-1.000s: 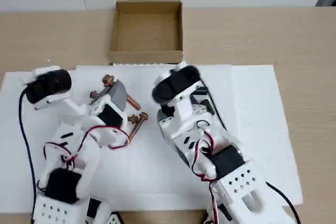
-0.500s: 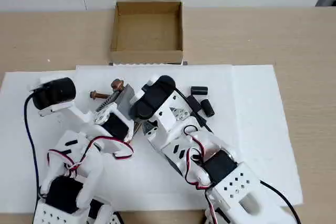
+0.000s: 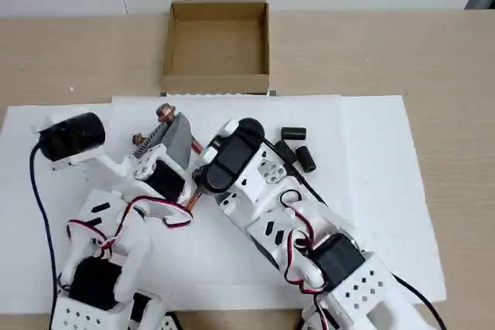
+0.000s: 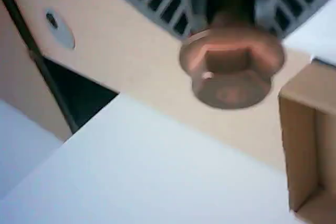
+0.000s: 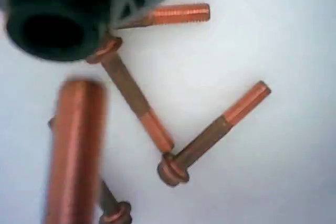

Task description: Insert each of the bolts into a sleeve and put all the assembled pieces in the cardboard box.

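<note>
My left gripper (image 3: 167, 127) is shut on a copper bolt (image 3: 162, 112); its hex head (image 4: 231, 69) sits between the grey ribbed jaws. The bolt's shaft (image 5: 73, 150) juts close to the black sleeve (image 5: 44, 30), on which my right gripper (image 3: 203, 180) is shut, just beside the left gripper. Three loose bolts lie on the white paper under them: one (image 5: 134, 95), another (image 5: 212, 132) and a third (image 5: 113, 211). The open cardboard box (image 3: 218, 83) stands at the back with nothing in it.
Three more black sleeves lie on the paper: one (image 3: 292, 133), another (image 3: 307, 160) and a third (image 3: 282, 149) against the right arm. A bolt (image 3: 140, 139) pokes out left of the left gripper. The white paper (image 3: 379, 191) is bare at the right.
The right arm swung left from the paper's middle to the left gripper, uncovering the sleeves. The left gripper shifted a little with its bolt.
</note>
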Robot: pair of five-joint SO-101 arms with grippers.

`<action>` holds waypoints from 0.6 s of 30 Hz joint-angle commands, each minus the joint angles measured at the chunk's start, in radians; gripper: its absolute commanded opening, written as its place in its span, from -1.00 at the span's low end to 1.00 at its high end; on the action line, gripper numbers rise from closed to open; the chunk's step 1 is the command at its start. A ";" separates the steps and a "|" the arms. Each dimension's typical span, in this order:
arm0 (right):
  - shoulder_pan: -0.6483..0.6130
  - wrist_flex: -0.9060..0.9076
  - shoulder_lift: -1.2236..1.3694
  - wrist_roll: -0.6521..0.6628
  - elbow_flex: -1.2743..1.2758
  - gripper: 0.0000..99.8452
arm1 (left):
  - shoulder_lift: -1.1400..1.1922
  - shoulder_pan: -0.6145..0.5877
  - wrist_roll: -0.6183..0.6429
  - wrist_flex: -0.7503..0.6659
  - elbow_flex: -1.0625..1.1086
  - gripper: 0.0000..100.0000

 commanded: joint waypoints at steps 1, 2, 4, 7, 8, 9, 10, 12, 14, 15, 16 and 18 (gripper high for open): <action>-0.005 0.001 -0.027 0.005 -0.009 -1.00 | -0.012 0.035 -0.011 -0.035 -0.005 -0.99; -0.005 -0.001 -0.027 0.005 -0.009 -1.00 | -0.012 0.048 -0.011 -0.035 -0.004 -0.99; -0.005 -0.001 -0.027 0.005 -0.009 -1.00 | -0.012 0.066 -0.011 -0.034 -0.002 -0.99; -0.005 -0.001 -0.027 0.006 -0.009 -1.00 | -0.008 0.077 -0.011 -0.034 -0.001 -0.99; -0.005 -0.001 -0.027 0.008 -0.011 -1.00 | -0.006 0.078 -0.011 -0.032 0.002 -0.99; -0.005 -0.001 -0.027 0.008 -0.011 -1.00 | -0.008 0.083 -0.011 -0.034 0.013 -0.99; -0.005 -0.001 -0.027 0.008 -0.011 -1.00 | -0.011 0.086 -0.011 -0.035 0.025 -0.99; -0.005 -0.001 -0.027 0.009 -0.011 -1.00 | -0.012 0.083 -0.012 -0.035 0.044 -0.99; -0.005 -0.001 -0.028 0.009 -0.012 -1.00 | -0.012 0.078 -0.012 -0.035 0.050 -0.99; -0.005 0.004 -0.028 0.009 -0.012 -1.00 | -0.012 0.072 -0.014 -0.035 0.048 -0.99; -0.005 0.005 -0.028 0.009 -0.012 -1.00 | -0.012 0.063 -0.014 -0.038 0.047 -0.99; -0.005 0.005 -0.028 0.009 -0.012 -1.00 | -0.012 0.048 -0.014 -0.071 0.051 -0.99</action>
